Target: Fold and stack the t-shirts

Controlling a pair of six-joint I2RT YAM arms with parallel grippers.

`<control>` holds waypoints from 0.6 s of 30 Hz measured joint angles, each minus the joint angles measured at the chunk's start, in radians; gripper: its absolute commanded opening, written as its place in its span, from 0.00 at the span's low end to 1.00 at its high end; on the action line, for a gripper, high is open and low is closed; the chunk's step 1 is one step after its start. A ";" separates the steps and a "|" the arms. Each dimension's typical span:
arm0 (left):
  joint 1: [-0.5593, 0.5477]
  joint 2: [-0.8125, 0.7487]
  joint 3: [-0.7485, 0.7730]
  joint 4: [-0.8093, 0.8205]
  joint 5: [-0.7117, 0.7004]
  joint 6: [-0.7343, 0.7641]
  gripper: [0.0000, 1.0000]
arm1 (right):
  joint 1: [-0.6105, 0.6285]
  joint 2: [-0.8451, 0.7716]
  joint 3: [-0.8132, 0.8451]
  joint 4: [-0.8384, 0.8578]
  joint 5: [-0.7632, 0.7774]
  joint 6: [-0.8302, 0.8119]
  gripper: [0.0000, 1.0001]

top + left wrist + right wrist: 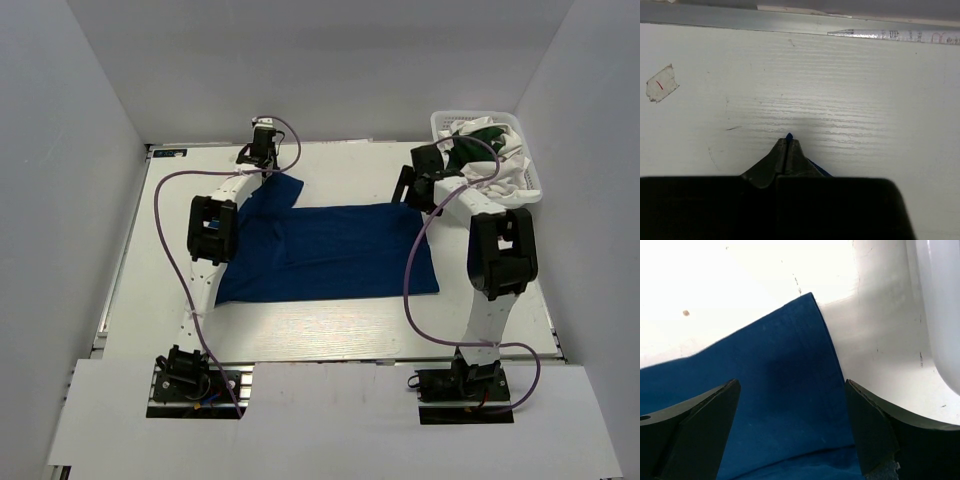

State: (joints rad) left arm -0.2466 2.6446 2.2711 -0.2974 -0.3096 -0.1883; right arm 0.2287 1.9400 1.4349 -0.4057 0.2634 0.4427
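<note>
While the white wood-grain bench [330, 325] fills most of the overhead view, its middle lies under a royal blue cloth t-shirt [340, 250]. The shirt is spread mostly flat, with one part reaching toward the far left. The left arm crosses that side and hides some of the cloth.

At the far right corner stands a white plastic mesh basket [533, 188]. A dark green tee [470, 140] is tangled with white tees [508, 165] inside; their number cannot be counted.

The right claw [791, 385] is released, its fingers spread wide over the shirt's far right corner; whether they touch the cloth is unclear.

The left claw [788, 142] is clenched on the blue shirt. Only a sliver of blue shows at its tips, and the dark wrist housing blocks everything nearer. A small scrap of tape [660, 82] sticks to the bench beyond.
</note>
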 measured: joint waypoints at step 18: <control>-0.002 -0.204 -0.334 0.100 -0.021 0.037 0.00 | 0.001 0.262 0.245 -0.039 0.029 0.037 0.90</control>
State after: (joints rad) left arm -0.2485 2.4405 1.9373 -0.1970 -0.3305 -0.1516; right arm 0.2295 2.2017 1.6798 -0.4442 0.2920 0.4801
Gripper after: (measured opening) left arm 0.011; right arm 0.901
